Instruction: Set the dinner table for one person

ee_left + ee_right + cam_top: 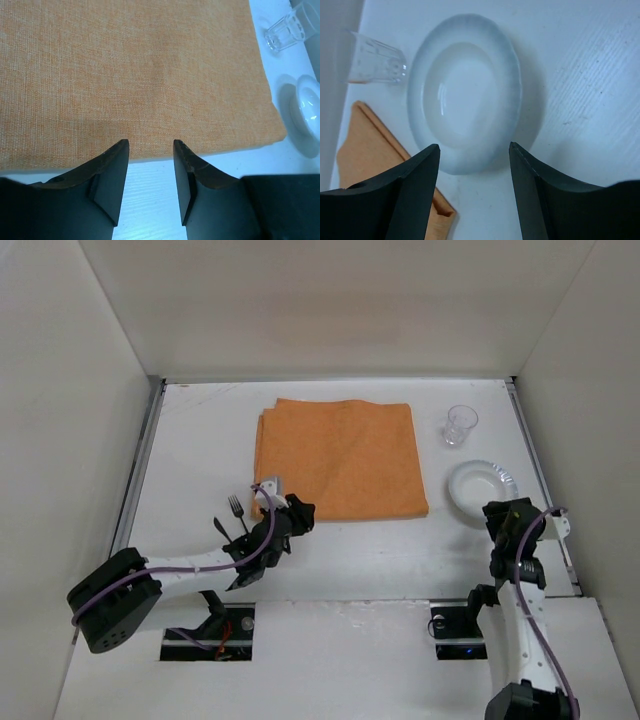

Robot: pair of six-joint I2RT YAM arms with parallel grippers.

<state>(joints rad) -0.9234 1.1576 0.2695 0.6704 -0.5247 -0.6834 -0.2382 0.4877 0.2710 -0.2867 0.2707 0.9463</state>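
An orange placemat (340, 460) lies flat in the middle of the white dinner table (200, 440). My left gripper (298, 510) hovers at the mat's near left edge. It is open (150, 147) with only bare table between its fingers, and the mat's edge (140, 75) is just past the tips. A black fork (237, 508) and another dark utensil (221, 527) lie left of that gripper. A white plate (480, 488) sits right of the mat, with a clear glass (460, 425) behind it. My right gripper (512, 518) is open (474, 150), empty, just short of the plate (465, 95).
White panels wall the table on the left, back and right. Metal strips (140, 470) run along its side edges. The right wrist view shows the glass (375, 62) at the upper left and the mat's near right corner (375, 150) beside the left finger.
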